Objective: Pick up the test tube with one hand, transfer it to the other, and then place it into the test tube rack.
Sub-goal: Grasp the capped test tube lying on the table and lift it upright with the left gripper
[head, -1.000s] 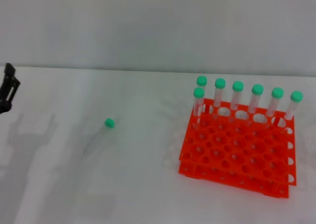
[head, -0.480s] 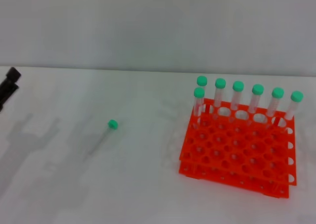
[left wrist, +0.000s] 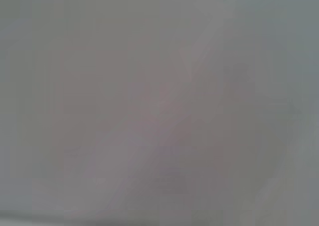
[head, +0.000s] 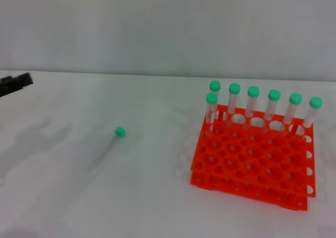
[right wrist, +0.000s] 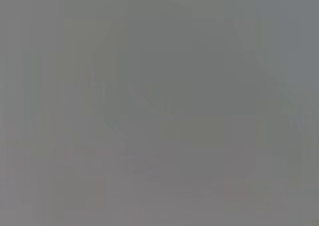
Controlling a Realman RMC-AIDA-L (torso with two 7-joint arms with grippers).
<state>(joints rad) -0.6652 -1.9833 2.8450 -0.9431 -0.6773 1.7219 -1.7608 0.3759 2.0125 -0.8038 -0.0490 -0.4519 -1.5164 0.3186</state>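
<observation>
Test tube (head: 108, 146) only in head view

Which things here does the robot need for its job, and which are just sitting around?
Needed:
- test tube, lying on the table
- test tube rack, orange
- left gripper, at the left edge

Just there:
- seven capped tubes already standing in the rack
- white table

White table (head: 157, 206) bears tube (head: 107, 146), rack (head: 252, 167).
</observation>
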